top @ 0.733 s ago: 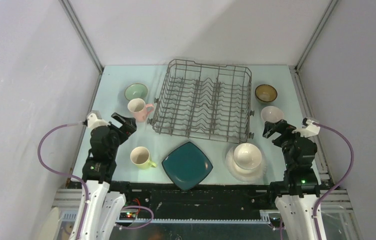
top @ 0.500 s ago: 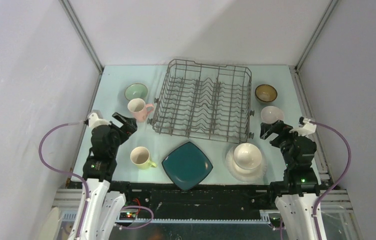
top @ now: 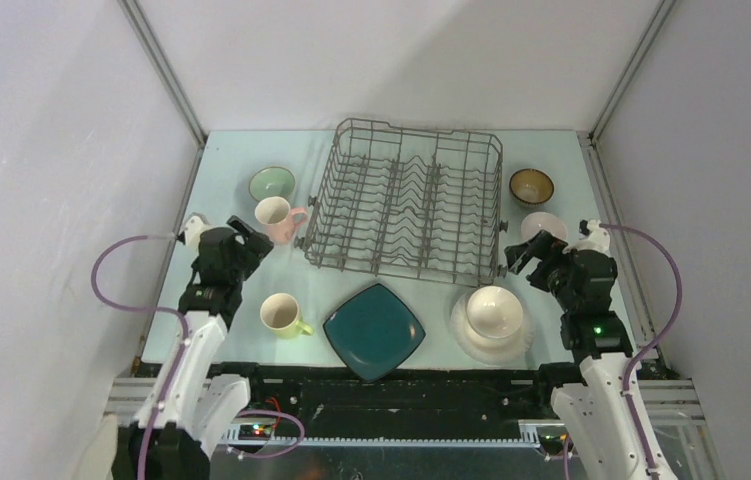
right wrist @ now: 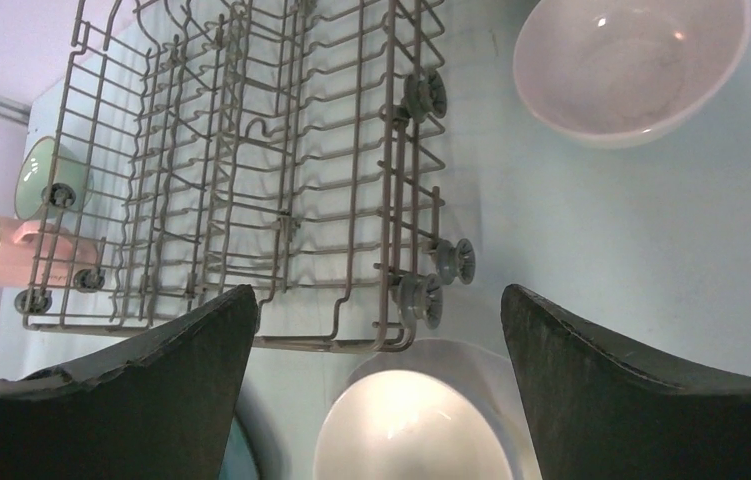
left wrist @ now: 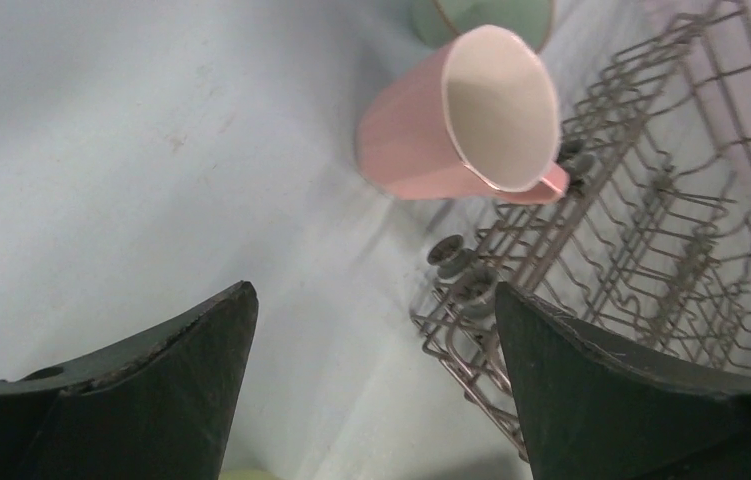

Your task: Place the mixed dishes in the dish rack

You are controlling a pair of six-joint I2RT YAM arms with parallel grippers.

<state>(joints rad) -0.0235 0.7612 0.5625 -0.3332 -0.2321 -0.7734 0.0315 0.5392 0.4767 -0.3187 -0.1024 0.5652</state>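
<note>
The grey wire dish rack [top: 401, 270] stands empty at mid-table. Left of it are a pale green bowl [top: 272, 183] and a pink mug [top: 276, 214]. In front lie a yellow-green mug [top: 281, 314], a teal square plate [top: 374, 330] and a white bowl [top: 494, 310] on a white round plate [top: 463, 332]. Right of the rack are a brown bowl [top: 531, 185] and another white bowl [top: 543, 225]. My left gripper [top: 243, 232] is open and empty, just short of the pink mug [left wrist: 451, 120]. My right gripper [top: 523, 252] is open and empty by the rack's near right corner.
The rack's wheeled near corners [left wrist: 456, 265] [right wrist: 421, 295] stick out close to both grippers. Grey walls close the table in on three sides. The table's black near edge [top: 371, 375] runs between the arm bases.
Both arms have reached forward. My left gripper moved closer to the pink mug. My right gripper moved forward and left, towards the rack's near right corner.
</note>
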